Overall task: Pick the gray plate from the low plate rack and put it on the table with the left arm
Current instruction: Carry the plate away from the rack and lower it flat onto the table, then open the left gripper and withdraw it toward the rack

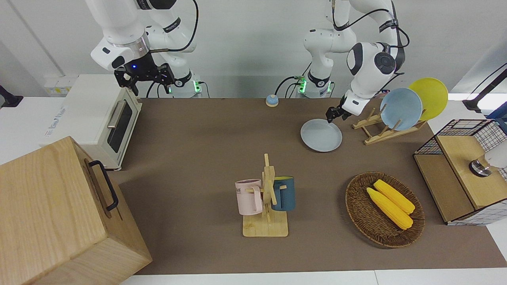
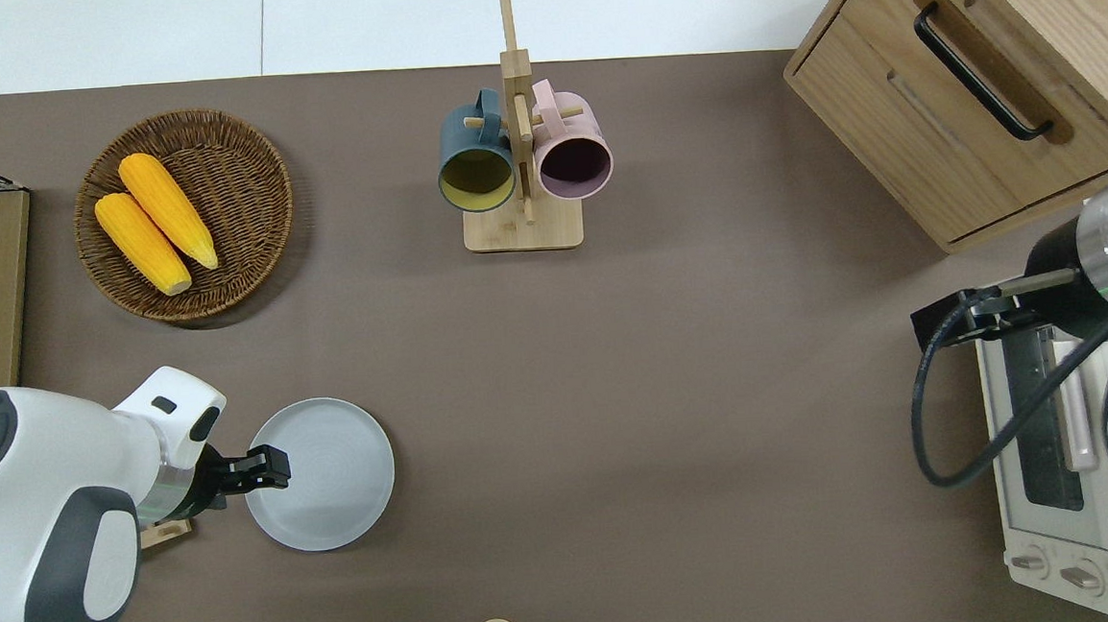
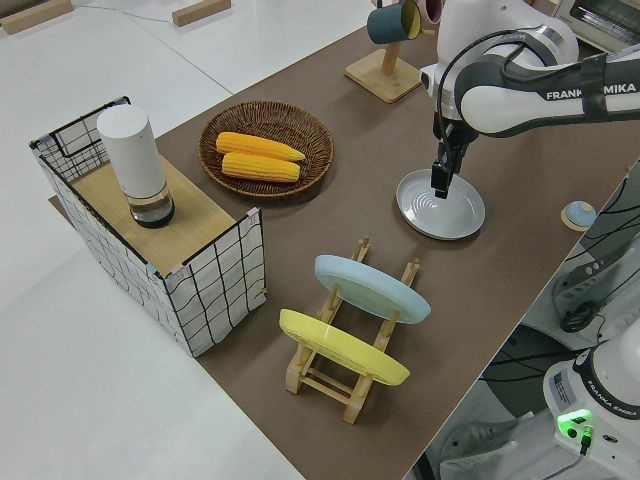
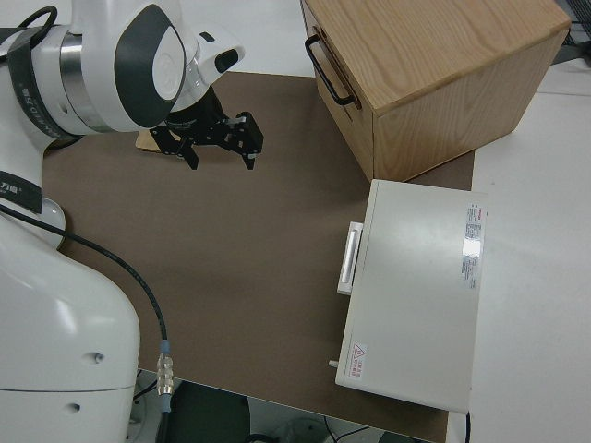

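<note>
Three plates: gray (image 1: 321,136), blue (image 1: 401,109), yellow (image 1: 429,97). Two mugs: pink (image 1: 248,196), blue (image 1: 283,193). Two corn cobs (image 1: 390,204). One basket (image 1: 358,213). Two racks (image 1: 376,132).
</note>
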Robot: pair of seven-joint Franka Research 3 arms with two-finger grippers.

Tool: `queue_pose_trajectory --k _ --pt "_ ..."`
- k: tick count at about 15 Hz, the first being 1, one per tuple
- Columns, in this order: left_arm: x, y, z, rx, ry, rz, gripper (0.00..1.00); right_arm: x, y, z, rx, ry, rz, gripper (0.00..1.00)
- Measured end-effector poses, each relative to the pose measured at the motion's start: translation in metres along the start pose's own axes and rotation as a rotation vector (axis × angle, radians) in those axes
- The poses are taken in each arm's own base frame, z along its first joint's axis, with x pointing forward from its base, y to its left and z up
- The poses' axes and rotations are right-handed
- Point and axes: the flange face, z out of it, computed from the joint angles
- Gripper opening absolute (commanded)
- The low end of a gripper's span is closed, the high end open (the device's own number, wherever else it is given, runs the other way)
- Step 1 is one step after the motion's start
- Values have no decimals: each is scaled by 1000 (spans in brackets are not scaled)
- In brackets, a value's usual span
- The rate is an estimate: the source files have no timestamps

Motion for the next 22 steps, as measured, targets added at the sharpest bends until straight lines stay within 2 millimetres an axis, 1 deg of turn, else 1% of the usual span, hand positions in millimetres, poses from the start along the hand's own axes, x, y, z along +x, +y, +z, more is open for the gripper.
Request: queue_pose_trajectory --k 1,4,6,9,13,16,18,22 --pt "0 0 0 0 2 0 994 0 0 0 0 0 0 983" --pt "4 0 -8 14 30 10 995 0 0 0 0 0 0 983" --pt "9 -1 -24 34 67 22 998 0 0 0 0 0 0 983" --pt "17 -2 -60 71 111 36 998 0 0 0 0 0 0 983" --pt "20 -7 -129 74 143 17 995 0 0 0 0 0 0 983" --pt "18 -10 -168 70 172 10 995 0 0 0 0 0 0 983" --pt "17 -8 -184 66 193 11 998 0 0 0 0 0 0 983" --pt "10 -4 -206 71 195 29 1000 0 0 0 0 0 0 983"
